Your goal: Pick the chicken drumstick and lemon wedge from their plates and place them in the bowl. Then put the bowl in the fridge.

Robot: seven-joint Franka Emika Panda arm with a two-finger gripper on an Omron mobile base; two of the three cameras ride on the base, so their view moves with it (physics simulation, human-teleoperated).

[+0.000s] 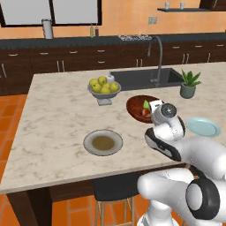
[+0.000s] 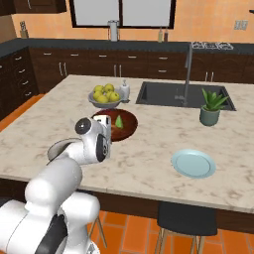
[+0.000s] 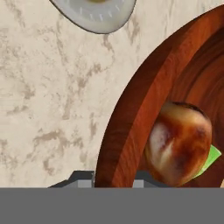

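The dark wooden bowl [image 1: 135,104] [image 2: 130,127] [image 3: 131,109] is held above the island counter. Inside it lie the reddish-brown chicken drumstick [image 3: 179,142] and the green lemon wedge [image 1: 145,104] [image 2: 119,121] [image 3: 213,156]. My gripper [image 3: 111,180] is shut on the bowl's near rim, one finger inside and one outside. The white hand covers the jaws in both base views. The grey plate [image 1: 90,137] and the pale blue plate [image 1: 203,127] [image 2: 193,163] carry nothing. The fridge is out of view.
A grey footed fruit bowl [image 1: 104,90] [image 2: 105,96] with yellow-green fruits stands just behind the wooden bowl. The sink [image 1: 141,78] [image 2: 178,94] and a potted plant [image 1: 189,84] [image 2: 212,108] lie to the right. A pale round dish edge [image 3: 94,15] shows near the bowl.
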